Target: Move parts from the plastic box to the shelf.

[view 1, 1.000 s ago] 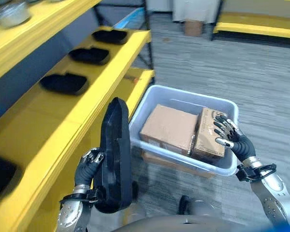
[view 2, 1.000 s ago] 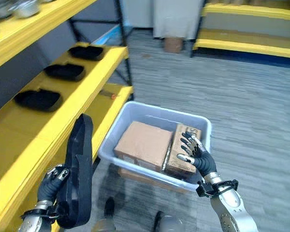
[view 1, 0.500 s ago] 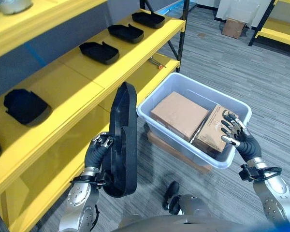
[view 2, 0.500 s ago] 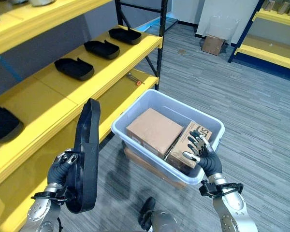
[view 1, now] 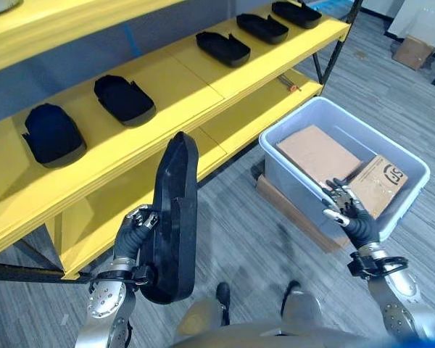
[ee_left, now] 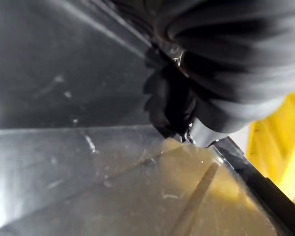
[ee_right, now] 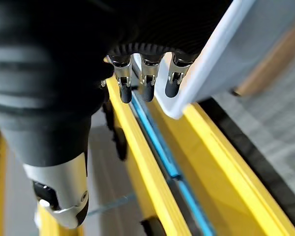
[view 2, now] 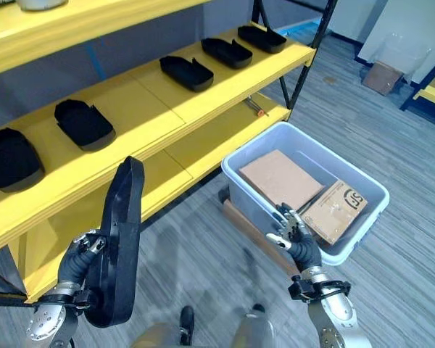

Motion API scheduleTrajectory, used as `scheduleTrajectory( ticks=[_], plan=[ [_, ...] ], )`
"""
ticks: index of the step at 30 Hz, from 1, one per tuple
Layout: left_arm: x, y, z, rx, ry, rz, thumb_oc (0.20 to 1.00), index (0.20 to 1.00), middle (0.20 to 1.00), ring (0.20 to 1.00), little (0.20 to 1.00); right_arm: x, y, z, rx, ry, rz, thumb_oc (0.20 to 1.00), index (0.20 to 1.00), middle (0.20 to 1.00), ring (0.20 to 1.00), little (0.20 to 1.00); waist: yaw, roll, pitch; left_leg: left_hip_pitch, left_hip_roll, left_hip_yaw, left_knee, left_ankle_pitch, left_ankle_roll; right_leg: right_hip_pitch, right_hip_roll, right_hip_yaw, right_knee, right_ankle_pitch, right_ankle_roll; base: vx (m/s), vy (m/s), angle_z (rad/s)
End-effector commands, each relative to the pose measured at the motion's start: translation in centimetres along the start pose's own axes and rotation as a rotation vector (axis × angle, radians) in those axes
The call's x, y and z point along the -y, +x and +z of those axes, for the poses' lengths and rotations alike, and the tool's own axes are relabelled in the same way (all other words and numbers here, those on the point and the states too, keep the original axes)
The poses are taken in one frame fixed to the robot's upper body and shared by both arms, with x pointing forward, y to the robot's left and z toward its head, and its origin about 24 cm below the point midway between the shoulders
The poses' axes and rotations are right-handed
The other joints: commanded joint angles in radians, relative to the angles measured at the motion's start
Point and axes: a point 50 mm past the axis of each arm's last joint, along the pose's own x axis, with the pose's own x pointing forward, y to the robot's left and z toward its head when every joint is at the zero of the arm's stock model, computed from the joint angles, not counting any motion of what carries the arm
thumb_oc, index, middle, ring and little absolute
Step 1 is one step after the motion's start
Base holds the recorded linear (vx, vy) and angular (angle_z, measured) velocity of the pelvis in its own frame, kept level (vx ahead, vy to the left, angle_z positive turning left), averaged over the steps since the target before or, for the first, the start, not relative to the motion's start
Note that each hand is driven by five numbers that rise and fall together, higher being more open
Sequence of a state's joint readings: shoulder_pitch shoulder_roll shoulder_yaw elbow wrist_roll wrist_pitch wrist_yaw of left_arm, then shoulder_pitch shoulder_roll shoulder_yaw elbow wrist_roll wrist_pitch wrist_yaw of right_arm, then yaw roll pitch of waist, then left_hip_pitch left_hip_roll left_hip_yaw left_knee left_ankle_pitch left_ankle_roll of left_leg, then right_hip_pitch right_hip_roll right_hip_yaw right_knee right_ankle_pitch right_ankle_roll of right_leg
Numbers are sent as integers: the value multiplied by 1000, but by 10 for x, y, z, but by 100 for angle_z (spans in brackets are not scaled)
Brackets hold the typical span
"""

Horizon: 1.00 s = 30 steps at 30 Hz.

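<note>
The left hand [view 1: 134,233] sat down at about 7 o'clock, fingers wrapped around the edge of a big black molded part [view 1: 171,217], which it held upright on its long edge. The part was out in front of the yellow shelf [view 1: 167,109], not touching it. Up on that shelf 5 more black parts [view 1: 123,98] lay in a row running from 9 o'clock up toward 1 o'clock.

The right hand [view 1: 346,214] was over at 4 o'clock, fingers loosely spread and holding nothing, right at the near rim of the plastic box [view 1: 290,134]. Couldn't tell if it was actually touching the rim. Inside the box were 2 cardboard boxes [view 1: 317,154] side by side. The box itself sat on brown cardboard just off the shelf's lower tier.
</note>
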<state>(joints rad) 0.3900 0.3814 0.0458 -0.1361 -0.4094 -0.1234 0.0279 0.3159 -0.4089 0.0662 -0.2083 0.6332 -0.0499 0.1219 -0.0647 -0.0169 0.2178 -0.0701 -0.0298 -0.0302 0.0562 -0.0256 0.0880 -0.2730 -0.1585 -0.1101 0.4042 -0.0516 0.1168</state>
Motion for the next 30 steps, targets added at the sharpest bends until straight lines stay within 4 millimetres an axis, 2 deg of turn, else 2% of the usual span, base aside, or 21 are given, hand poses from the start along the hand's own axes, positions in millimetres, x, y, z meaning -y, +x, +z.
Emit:
scheduleTrajectory(
  ticks=[1,3,4,8,13,15,16,17,18,19,20,21,24,25,26,27,29,30],
  plan=[
    [1,4,39,196,65,-54,200,200,200,200,200,2,7,22,110,-43,36,1000,1000,1000,1000,1000,-21,-29,-40,102,-10,-34,-141,42,-53,129,152,-90,-149,11,-32,18,65,19],
    [0,5,38,191,65,-54,200,200,200,200,200,1,7,20,107,-32,41,1000,1000,1000,1000,1000,-20,-52,-65,92,-17,-38,-143,48,-57,149,205,-53,-203,2,-40,26,-6,74],
    [0,5,37,192,56,-47,200,200,200,200,200,0,8,18,99,-28,51,1000,1000,1000,1000,1000,-17,-74,-82,82,-27,-43,-141,48,-60,172,242,11,-290,0,-52,28,-34,59],
    [0,2,35,195,37,-31,200,200,200,200,200,-2,7,16,83,-25,63,1000,1000,1000,1000,1000,8,-85,-95,93,-32,-33,-137,40,-55,228,229,50,-365,31,-50,37,-33,-1],
    [-4,-8,29,166,12,-3,200,200,200,200,200,-2,4,13,57,-10,76,1000,1000,1000,1000,1000,25,-80,-117,116,-31,-26,-125,22,-52,276,220,27,-405,25,-61,36,-66,-5],
    [-2,-7,30,168,1,-11,200,200,200,200,200,5,3,17,55,-43,65,1000,1000,1000,1000,1000,35,-76,-71,47,-63,-29,37,-22,-64,266,198,-1,-386,16,-74,-112,-28,8],
    [1,-5,30,173,-8,-20,200,200,200,200,200,7,4,20,59,-60,61,1000,1000,1000,1000,1000,33,-72,-58,22,-72,-25,80,-35,-74,257,190,-16,-372,12,-77,-248,71,82],
    [5,0,32,186,-27,-36,200,200,200,200,200,8,7,26,81,-84,54,1000,1000,1000,1000,1000,19,-72,-37,14,-15,69,147,-83,-82,232,152,-58,-331,9,-77,-169,70,117],
    [5,0,32,186,-27,-36,200,200,200,200,200,8,8,26,82,-84,54,1000,1000,1000,1000,1000,19,-71,-36,13,-14,70,151,-86,-83,232,153,-57,-330,7,-77,-136,81,148],
    [4,0,33,190,-32,-31,200,200,200,200,200,8,8,25,81,-80,56,1000,1000,1000,1000,1000,19,-75,-36,19,22,85,160,-95,-82,230,140,-63,-323,5,-74,-37,122,87],
    [4,0,34,197,-48,-15,200,200,200,200,200,9,7,23,76,-60,39,1000,1000,1000,1000,1000,13,-79,-50,40,154,93,131,-39,-93,223,106,-84,-308,-7,-70,-34,115,57],
    [4,0,33,196,-48,-15,200,200,200,200,200,9,7,23,76,-60,39,1000,1000,1000,1000,1000,11,-78,-50,42,155,90,126,-37,-95,223,107,-87,-306,-9,-71,-21,137,45],
    [7,4,37,211,-61,-7,200,200,200,200,200,14,6,23,84,-62,-7,1000,1000,1000,1000,1000,-5,-50,-60,43,330,83,11,135,-152,193,63,-130,-251,-36,-59,11,183,57],
    [7,5,38,215,-64,-7,200,200,200,200,200,17,5,23,87,-67,-22,1000,1000,1000,1000,1000,-8,-41,-57,41,363,76,-19,183,-167,182,50,-137,-223,-44,-56,22,279,56],
    [7,7,39,222,-63,-7,200,200,200,200,200,19,4,25,95,-72,-35,1000,1000,1000,1000,1000,-13,-27,-53,46,385,88,-56,215,-188,175,36,-148,-197,-51,-47,12,260,71],
    [7,7,40,224,-67,-10,200,200,200,200,200,20,3,24,91,-75,-42,1000,1000,1000,1000,1000,-16,-14,-54,77,380,107,-94,188,-198,172,27,-164,-180,-59,-37,42,241,74],
    [5,5,40,225,-55,-9,200,200,200,200,200,18,3,24,93,-75,-34,1000,1000,1000,1000,1000,-16,7,-58,99,375,104,-132,172,-219,171,22,-157,-165,-57,-33,53,239,47],
    [6,5,41,230,-49,-13,200,200,200,200,200,17,3,24,96,-71,-33,1000,1000,1000,1000,1000,-12,14,-58,98,358,109,-131,161,-221,178,3,-171,-165,-50,-24,57,261,23]
  ],
)
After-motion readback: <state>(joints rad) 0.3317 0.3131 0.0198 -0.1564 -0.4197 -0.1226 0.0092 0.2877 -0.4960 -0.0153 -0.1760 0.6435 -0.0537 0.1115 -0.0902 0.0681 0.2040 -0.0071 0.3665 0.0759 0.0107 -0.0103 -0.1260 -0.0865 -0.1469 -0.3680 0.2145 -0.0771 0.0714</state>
